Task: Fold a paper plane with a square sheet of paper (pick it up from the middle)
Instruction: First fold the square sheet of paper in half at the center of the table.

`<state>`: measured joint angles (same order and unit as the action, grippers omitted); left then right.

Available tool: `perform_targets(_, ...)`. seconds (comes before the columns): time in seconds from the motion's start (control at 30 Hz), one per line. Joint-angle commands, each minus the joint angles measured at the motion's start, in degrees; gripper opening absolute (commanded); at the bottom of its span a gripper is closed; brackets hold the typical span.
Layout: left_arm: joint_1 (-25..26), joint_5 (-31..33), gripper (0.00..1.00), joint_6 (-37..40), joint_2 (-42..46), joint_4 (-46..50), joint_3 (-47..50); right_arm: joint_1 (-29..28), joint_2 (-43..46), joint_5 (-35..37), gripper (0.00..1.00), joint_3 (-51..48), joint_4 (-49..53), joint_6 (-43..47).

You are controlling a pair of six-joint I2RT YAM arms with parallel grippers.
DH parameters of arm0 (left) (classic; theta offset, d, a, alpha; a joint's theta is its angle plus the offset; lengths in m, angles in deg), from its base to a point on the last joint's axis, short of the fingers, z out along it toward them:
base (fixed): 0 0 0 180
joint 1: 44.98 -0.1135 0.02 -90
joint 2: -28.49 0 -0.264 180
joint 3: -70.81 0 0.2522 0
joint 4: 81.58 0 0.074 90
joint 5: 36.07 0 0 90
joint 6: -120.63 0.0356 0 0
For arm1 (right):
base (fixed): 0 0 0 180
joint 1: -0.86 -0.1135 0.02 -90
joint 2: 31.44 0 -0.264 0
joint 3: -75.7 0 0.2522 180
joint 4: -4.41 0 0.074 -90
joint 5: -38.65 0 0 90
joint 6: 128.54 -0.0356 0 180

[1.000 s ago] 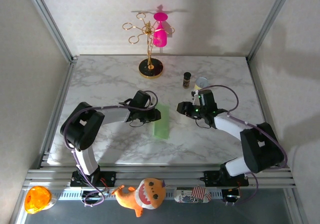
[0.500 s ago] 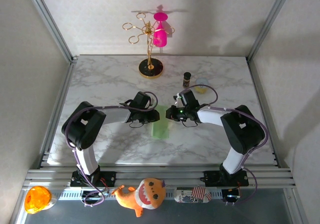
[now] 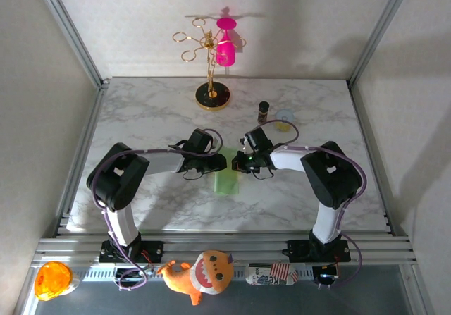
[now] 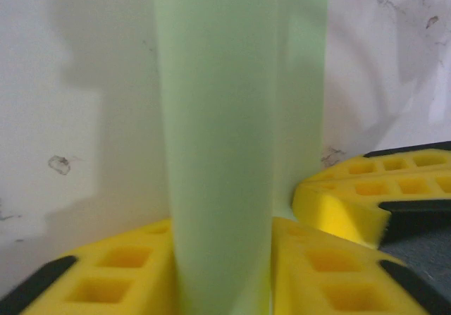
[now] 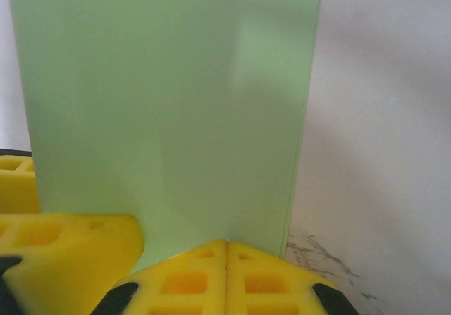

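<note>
Left gripper, overhead view: the left gripper (image 3: 217,163) is at the middle of the marble table (image 3: 141,110), at the far half of the green paper. Its jaw gap is too small to judge from here.
Right gripper, overhead view: the right gripper (image 3: 242,162) faces it from the right, just beside it, at the same far half.
Sheet, overhead view: the square sheet of paper (image 3: 225,182) shows as a narrow pale green strip. It runs from just beyond the two grippers, between them, toward the near edge, slightly aslant.
Left gripper, left wrist view: the yellow pads (image 4: 113,273) stand a little apart, and the sheet (image 4: 225,103) rises between them as a rounded, doubled layer. I cannot tell whether they are pressing it or only flanking it.
Neighbour, left wrist view: a yellow pad of the right gripper (image 4: 352,188) sits just right of the sheet.
Right gripper, right wrist view: the pads (image 5: 275,280) are closed tight together, seam to seam, at the near edge of the sheet (image 5: 169,96). I cannot tell whether a layer is nipped between them.
Sheet, right wrist view: it is flat, plain and smooth, with a straight right edge and a faint lengthwise crease line.
Done so far: lengthwise folding, as I judge it, since the sheet is no longer square.
Left to do: no pointed nose, slanted corner folds or wings show, so most of the plane is not yet made.
</note>
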<state>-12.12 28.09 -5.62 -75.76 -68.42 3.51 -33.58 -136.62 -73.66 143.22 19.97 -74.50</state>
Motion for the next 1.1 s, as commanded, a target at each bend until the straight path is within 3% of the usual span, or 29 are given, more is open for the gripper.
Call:
perform_targets(0.0,-0.5,3.6,0.42,-0.5,2.5,5.3,0.7,-0.5,-2.6,4.1,0.07,1.3,5.1,1.3)
perform_targets(0.17,-0.5,4.9,0.47,-0.7,5.1,7.0,2.4,-0.5,-3.0,4.6,0.07,1.6,5.6,1.5)
perform_targets(0.47,1.0,3.3,0.55,-1.5,2.2,6.1,0.8,-0.5,-3.0,3.4,0.09,1.7,4.6,1.0)
perform_targets(0.83,2.1,13.3,0.43,-3.4,-2.2,13.0,-0.4,-0.4,-0.3,2.3,0.14,2.0,3.3,0.0)
perform_targets(1.07,3.2,17.9,0.41,-5.0,-4.5,15.3,-0.4,0.4,9.1,6.0,0.27,-0.4,-1.4,-3.3)
